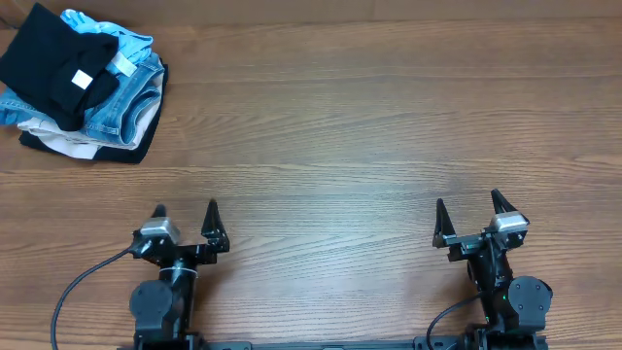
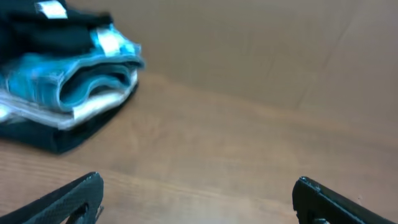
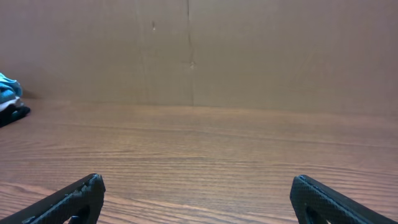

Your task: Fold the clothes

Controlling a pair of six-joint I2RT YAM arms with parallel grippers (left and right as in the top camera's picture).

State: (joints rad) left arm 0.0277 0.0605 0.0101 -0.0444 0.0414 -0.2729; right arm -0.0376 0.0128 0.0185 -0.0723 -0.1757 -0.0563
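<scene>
A stack of folded clothes (image 1: 83,83) lies at the table's far left corner: a black garment on top, blue denim and white under it, black at the bottom. It also shows in the left wrist view (image 2: 65,81) and at the left edge of the right wrist view (image 3: 9,99). My left gripper (image 1: 186,216) is open and empty near the front edge, well short of the stack. Its fingers show in the left wrist view (image 2: 196,193). My right gripper (image 1: 468,212) is open and empty at the front right, its fingers in the right wrist view (image 3: 196,190).
The wooden table (image 1: 369,126) spreads between the grippers and the stack. A brown cardboard wall (image 3: 249,50) stands behind the table's far edge. A black cable (image 1: 83,277) runs from the left gripper toward the front left.
</scene>
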